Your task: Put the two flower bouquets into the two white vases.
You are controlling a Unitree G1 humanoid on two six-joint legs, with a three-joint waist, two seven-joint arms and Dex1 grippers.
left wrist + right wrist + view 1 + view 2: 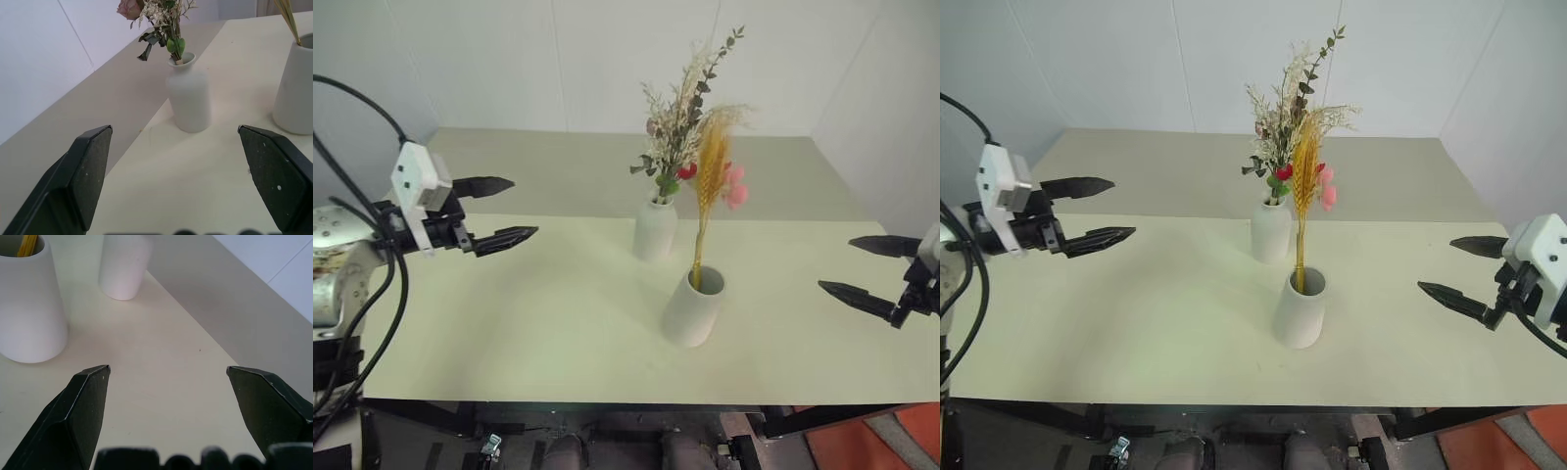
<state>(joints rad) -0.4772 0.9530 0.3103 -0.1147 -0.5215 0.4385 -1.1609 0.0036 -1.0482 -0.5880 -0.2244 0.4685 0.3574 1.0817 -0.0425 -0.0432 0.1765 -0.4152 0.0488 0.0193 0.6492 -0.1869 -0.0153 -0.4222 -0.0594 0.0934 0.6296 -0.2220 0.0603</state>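
Note:
Two white vases stand mid-table. The bottle-shaped vase [655, 227] holds the dried bouquet [680, 117] with a pink rose and beige sprigs. In front of it the wider cylinder vase [693, 305] holds the slim bouquet [711, 191] of yellow stalks with red-pink blooms. My left gripper [509, 211] hovers open over the table's left side, well away from both vases, nothing between its fingers. My right gripper [852, 266] is open and empty at the right edge. The bottle vase [189, 98] and cylinder vase [29, 308] show ahead of the wrist cameras.
The pale table [509, 323] has a beige strip [558, 171] behind it, ending at white walls. Its front edge runs along the bottom of the head views, with dark floor and an orange-red patch [891, 441] below right.

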